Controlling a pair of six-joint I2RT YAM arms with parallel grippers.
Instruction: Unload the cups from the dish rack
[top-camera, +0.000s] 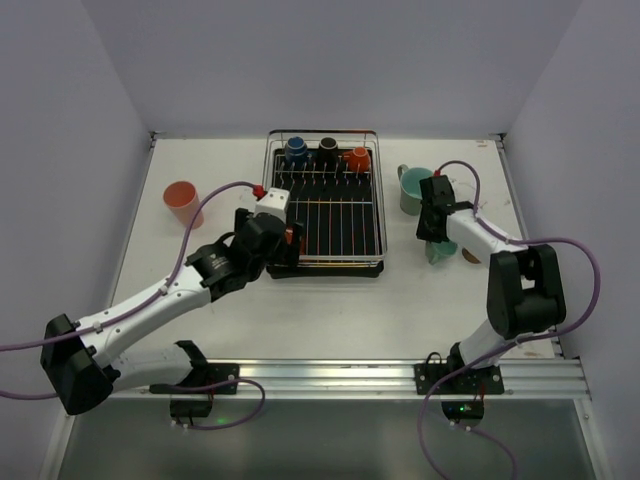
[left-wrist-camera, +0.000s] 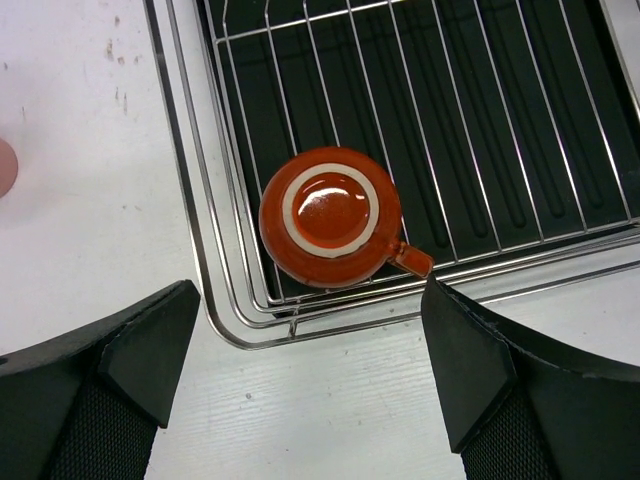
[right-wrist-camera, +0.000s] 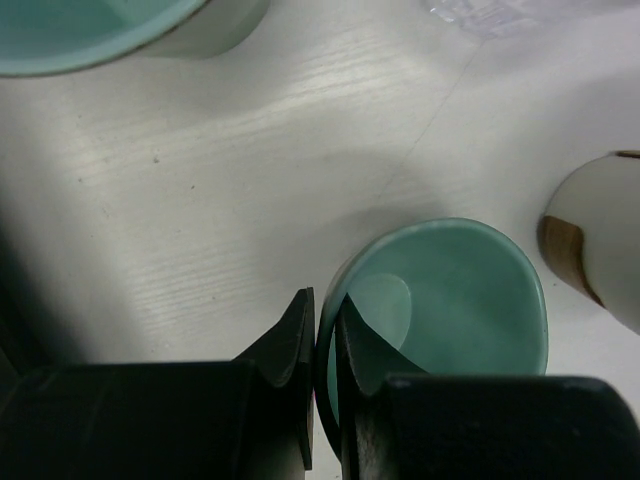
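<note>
Only the left wrist view shows the upside-down red cup (left-wrist-camera: 330, 215) whole, in the 7 o'clock corner of the dish rack (top-camera: 345, 220); from above, the left tool (left-wrist-camera: 310, 300) covers most of it. That tool stands wide, its fingers either side of the cup and apart from it. The right tool (right-wrist-camera: 325, 305) is narrow, pinching the rim of the teal cup (right-wrist-camera: 450, 300) at 3 o'clock of the rack. Three cups line the rack's 12 o'clock edge: a blue cup (top-camera: 296, 150), a black cup (top-camera: 328, 150) and an orange cup (top-camera: 357, 157). One salmon cup (top-camera: 181, 200) stands on the counter (top-camera: 330, 320) at 9 o'clock.
</note>
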